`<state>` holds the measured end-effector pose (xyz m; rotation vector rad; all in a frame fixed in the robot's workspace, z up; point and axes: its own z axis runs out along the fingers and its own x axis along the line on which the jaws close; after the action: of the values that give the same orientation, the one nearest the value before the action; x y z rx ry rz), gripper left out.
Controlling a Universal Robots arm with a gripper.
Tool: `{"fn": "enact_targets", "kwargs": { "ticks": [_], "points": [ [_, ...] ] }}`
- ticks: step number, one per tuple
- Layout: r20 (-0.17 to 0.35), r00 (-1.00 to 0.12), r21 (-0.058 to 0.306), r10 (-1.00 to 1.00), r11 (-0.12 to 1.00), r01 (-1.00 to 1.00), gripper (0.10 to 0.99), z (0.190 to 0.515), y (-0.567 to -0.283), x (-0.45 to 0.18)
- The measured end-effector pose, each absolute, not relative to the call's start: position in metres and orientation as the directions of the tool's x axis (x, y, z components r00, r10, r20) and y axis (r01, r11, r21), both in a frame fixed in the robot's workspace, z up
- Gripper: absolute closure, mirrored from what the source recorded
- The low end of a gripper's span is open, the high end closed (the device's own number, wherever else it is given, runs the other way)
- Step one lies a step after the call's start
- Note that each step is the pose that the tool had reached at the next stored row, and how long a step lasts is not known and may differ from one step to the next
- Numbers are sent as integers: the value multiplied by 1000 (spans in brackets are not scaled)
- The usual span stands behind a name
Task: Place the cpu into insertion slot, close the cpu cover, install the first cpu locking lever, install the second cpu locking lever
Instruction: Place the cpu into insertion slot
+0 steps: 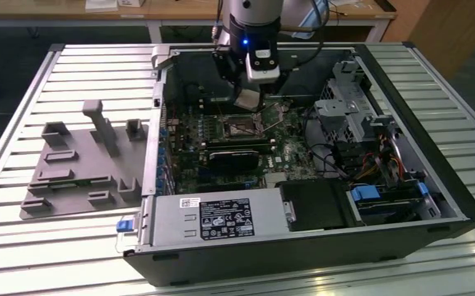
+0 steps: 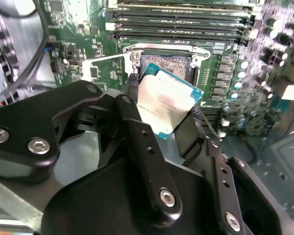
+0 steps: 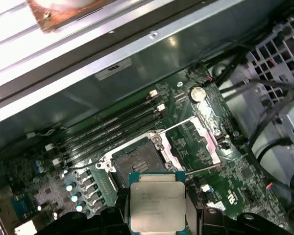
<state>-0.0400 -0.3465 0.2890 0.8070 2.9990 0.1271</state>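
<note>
On the bench point(image 1: 57, 259) an open case point(image 1: 320, 246) is set. The cpu point(image 3: 157, 205), side edges hidden by fingers point(image 2: 135, 122), is clamped in the gripper point(image 1: 248, 102) at the slot's point(image 1: 242, 126) 12 o'clock in the exterior view; the cover point(image 3: 208, 134) stands open.

In the exterior view you see bright light shining white off the metal table point(image 1: 23, 259), while the inside of the computer case point(image 1: 320, 256) looks dim and shadowy. In the second wrist view, the cpu point(image 2: 166, 105) glares almost white.
</note>
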Motion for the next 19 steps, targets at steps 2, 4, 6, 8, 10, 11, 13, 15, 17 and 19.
{"fn": "enact_targets", "kwargs": {
  "ticks": [2, 4, 6, 8, 10, 11, 13, 15, 17, 19],
  "points": [
    [-11, -846, 87, 533, 843, 531, 545, 289, -347, -40],
    [-11, -826, 87, 563, 824, 560, 545, 289, -347, -40],
    [-11, -805, 87, 594, 802, 591, 545, 288, -347, -40],
    [-11, -783, 87, 622, 780, 619, 545, 288, -347, -40],
    [-11, -760, 87, 650, 758, 647, 545, 288, -347, -40],
    [-11, -747, 87, 665, 745, 662, 545, 287, -347, -40],
    [-11, -723, 87, 691, 721, 688, 545, 287, -347, -40],
    [-11, -697, 87, 717, 695, 713, 545, 287, -347, -40],
    [-11, -671, 87, 741, 669, 738, 545, 286, -347, -40],
    [-11, -643, 87, 766, 641, 763, 545, 286, -347, -40]
  ]
}}
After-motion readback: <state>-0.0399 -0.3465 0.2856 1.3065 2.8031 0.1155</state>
